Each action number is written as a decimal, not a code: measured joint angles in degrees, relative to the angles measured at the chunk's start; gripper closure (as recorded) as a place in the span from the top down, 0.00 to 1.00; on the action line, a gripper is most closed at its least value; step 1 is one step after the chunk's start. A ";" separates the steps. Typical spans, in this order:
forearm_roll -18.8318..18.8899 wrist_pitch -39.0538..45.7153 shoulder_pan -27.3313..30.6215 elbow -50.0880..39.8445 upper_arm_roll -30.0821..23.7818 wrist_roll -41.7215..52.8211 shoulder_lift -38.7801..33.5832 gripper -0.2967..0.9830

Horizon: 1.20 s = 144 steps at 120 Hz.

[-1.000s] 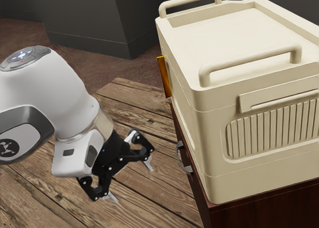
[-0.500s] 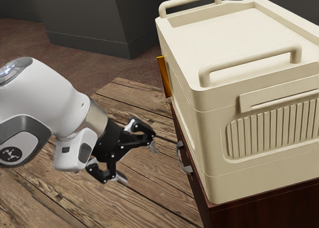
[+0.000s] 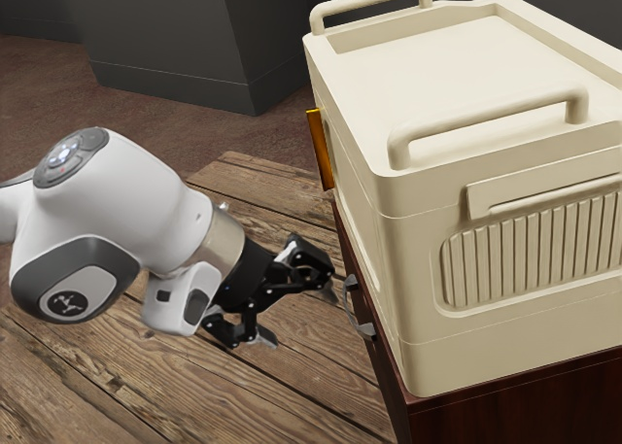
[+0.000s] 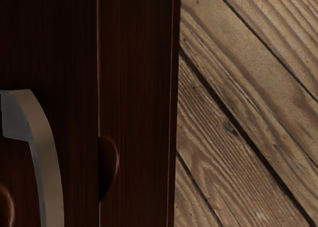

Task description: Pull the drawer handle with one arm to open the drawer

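Several worn planks point(image 3: 316, 371), dark wall point(image 3: 170, 36)

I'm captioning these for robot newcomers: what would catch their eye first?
Most likely the big cream case, on the dark red cabinet at the exterior view's right. Then the white arm coming from the exterior view's left, its open black gripper near the cabinet's curved metal handle.
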 joint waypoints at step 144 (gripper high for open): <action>5.04 5.07 -8.86 0.81 11.55 0.94 0.12 0.89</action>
